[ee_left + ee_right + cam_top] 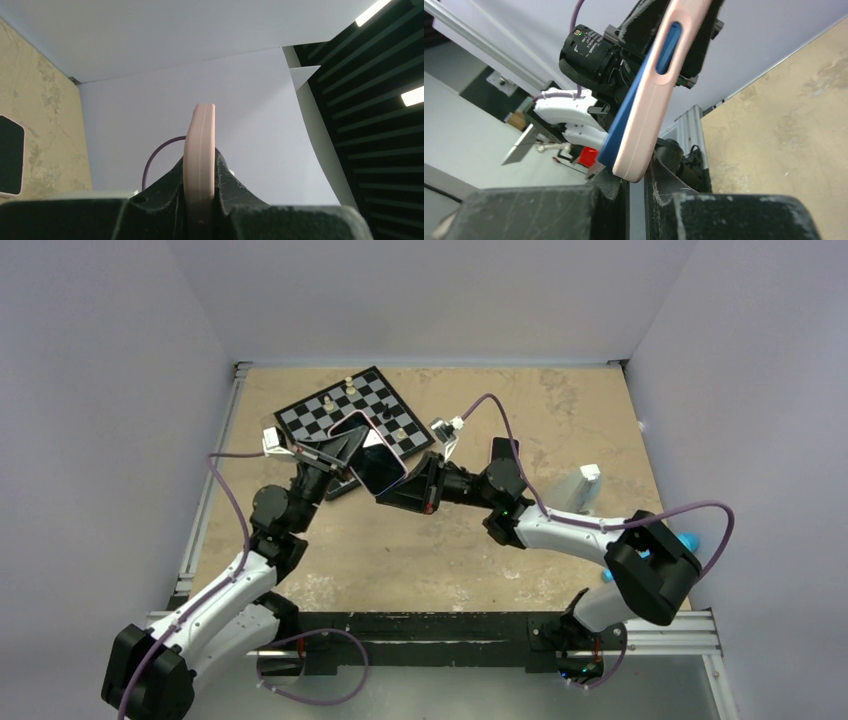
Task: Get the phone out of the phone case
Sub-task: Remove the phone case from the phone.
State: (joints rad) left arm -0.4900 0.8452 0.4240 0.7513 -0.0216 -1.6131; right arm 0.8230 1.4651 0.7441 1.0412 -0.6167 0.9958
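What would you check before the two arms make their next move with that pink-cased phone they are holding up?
1. Left jaws shut on the phone case: ok.
2. Right jaws shut on the other end of the case: ok.
3. Case held up off the table: ok.
4. Phone out of the case: not ok; its blue edge shows along the pink side, with the case around it.
5. Phone edge already loosened from the case: cannot tell.
6. Room between the held phone and the chessboard with its pieces: ok; they overlap in the top view, but the phone is held well above them.
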